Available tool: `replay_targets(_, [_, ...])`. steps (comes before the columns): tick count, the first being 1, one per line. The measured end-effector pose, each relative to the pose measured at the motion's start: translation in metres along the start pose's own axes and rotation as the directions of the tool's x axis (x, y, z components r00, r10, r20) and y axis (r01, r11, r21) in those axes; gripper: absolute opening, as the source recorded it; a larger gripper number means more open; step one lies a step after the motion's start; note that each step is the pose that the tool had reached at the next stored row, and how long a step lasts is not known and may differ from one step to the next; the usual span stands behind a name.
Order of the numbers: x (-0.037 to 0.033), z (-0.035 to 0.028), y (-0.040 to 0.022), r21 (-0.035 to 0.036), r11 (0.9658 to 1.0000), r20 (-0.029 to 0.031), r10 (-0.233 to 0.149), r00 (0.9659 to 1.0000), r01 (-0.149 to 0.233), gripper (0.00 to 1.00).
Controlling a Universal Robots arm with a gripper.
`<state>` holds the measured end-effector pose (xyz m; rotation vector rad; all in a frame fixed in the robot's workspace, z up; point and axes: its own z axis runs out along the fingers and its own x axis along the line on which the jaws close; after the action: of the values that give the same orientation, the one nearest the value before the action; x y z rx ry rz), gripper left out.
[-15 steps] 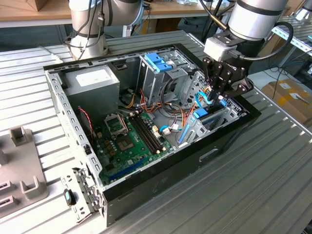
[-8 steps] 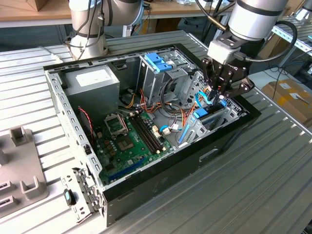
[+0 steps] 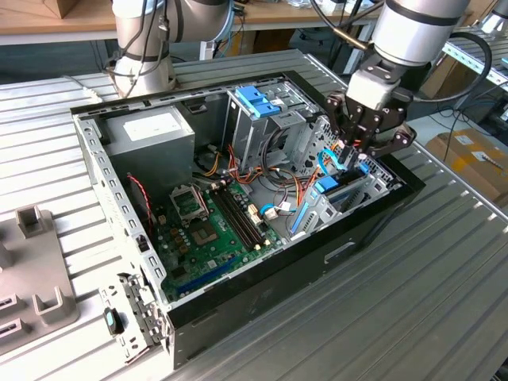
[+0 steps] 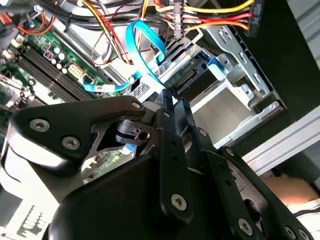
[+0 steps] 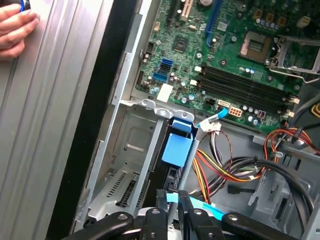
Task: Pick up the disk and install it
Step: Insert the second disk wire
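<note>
The install step looks all but finished: the disk (image 5: 177, 149) stands edge-on in the drive bay (image 5: 131, 134) of the open case, the gripper (image 5: 171, 196) poised just above it, drawn nearly closed and apparently empty, so any final seating calls for a straight push.

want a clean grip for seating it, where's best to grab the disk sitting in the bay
Probably the disk by its exposed end, coming from above: it seems to stand on edge in the metal cage, whose walls cover its broad faces.
</note>
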<state>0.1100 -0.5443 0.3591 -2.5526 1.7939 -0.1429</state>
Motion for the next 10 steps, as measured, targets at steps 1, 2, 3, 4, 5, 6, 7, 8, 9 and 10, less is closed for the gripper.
replay_targets(1, [0.0000,-0.0005,0.0000,0.0010,0.9999,0.0010,-0.015,0.9999,0.015,0.24])
replay_targets(2, [-0.0001,-0.0016,-0.0001,0.0025,0.9993,0.0025,-0.038,0.9993,0.038,0.24])
replay_targets(3, [0.0002,-0.0026,-0.0007,0.0036,0.9985,0.0036,-0.054,0.9985,0.054,0.24])
replay_targets(4, [0.0006,-0.0031,-0.0019,0.0037,0.9983,0.0037,-0.058,0.9983,0.058,0.24])
replay_targets(5, [0.0015,-0.0029,-0.0045,0.0036,0.9983,0.0040,-0.059,0.9983,0.059,0.24])
replay_targets(6, [0.0020,-0.0028,-0.0060,0.0035,0.9983,0.0040,-0.059,0.9983,0.059,0.24])
replay_targets(7, [0.0027,-0.0026,-0.0081,0.0034,0.9983,0.0039,-0.059,0.9983,0.059,0.24])
replay_targets(8, [0.0033,-0.0024,-0.0103,0.0034,0.9983,0.0040,-0.059,0.9983,0.059,0.24])
replay_targets(9, [0.0042,-0.0022,-0.0130,0.0034,0.9983,0.0040,-0.059,0.9983,0.059,0.24])
replay_targets(10, [0.0053,-0.0019,-0.0165,0.0034,0.9983,0.0040,-0.059,0.9983,0.059,0.24])
